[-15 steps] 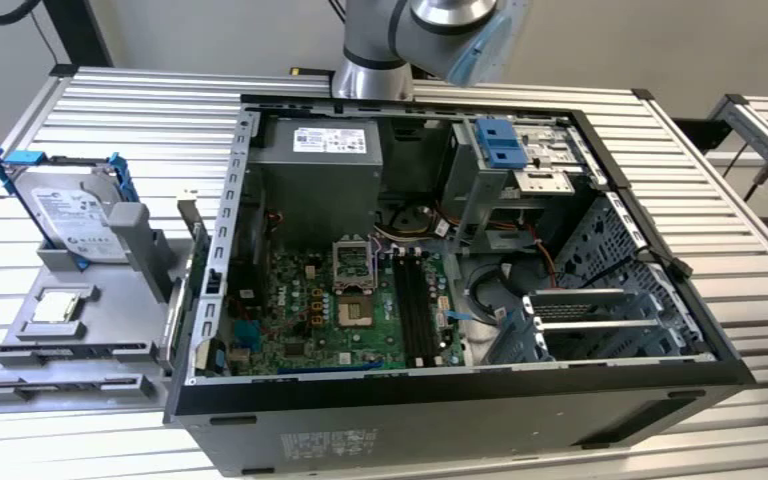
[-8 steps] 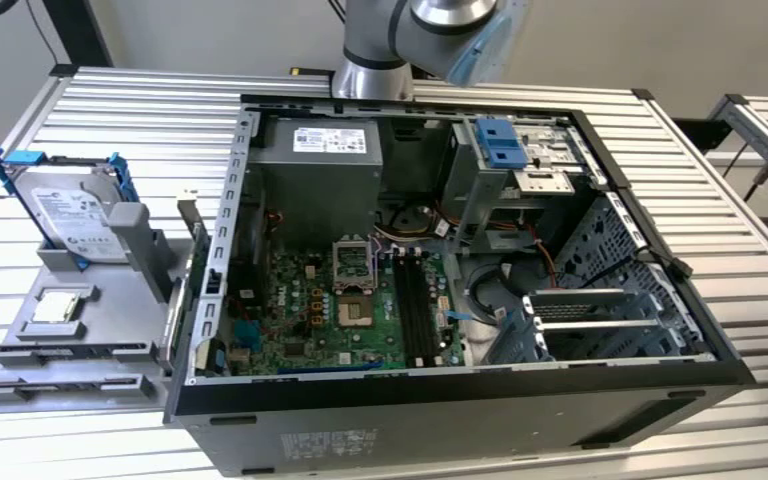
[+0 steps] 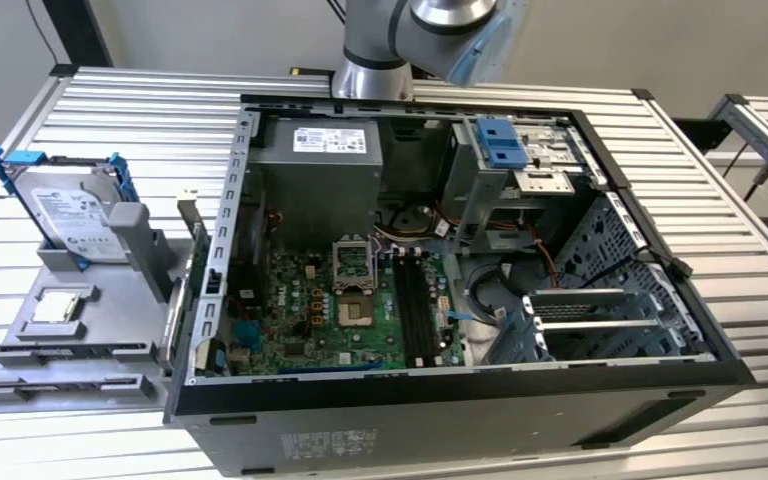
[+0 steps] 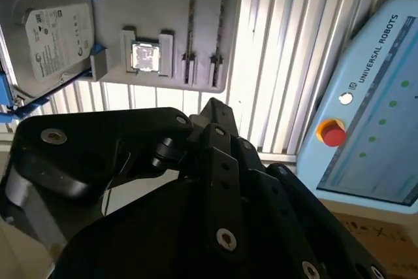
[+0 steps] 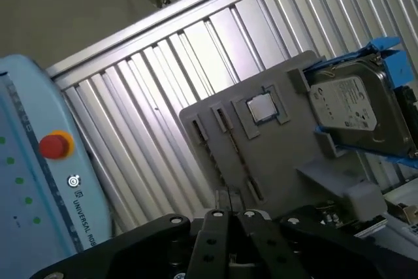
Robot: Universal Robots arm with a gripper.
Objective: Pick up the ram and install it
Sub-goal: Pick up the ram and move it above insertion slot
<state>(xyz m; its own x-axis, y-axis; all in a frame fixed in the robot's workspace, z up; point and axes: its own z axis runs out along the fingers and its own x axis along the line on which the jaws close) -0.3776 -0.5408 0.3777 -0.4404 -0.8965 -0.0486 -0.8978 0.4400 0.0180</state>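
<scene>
Working this from a distance, I see the arm [image 3: 377, 60] cut off by the frame edge in the exterior view, standing behind the open computer case [image 3: 451, 400] on the slatted table [image 3: 117, 110]. In both wrist views the claw [image 5: 228, 202] hangs high above the table. Its black fingers are drawn together to a point, and I can see nothing between them. Its linkage hides much of what lies beneath. The ram [image 4: 191, 17] is hard to make out: I take it for the thin dark strip standing on edge in a long slot of the grey holder [image 3: 117, 325], well apart from the claw. A second slot runs beside it, and I cannot tell whether it holds anything. On the same holder the processor chip [image 5: 262, 108] sits in a square pocket, and the hard drive [image 3: 75, 215] in blue brackets stands at one end. The holder sits just beside the case, on the exterior view's left. Inside the case, the memory slots on the motherboard [image 3: 344, 300] are too dark for me to read. A light-blue pendant [image 4: 372, 115] with a red button is partly cut off.
</scene>
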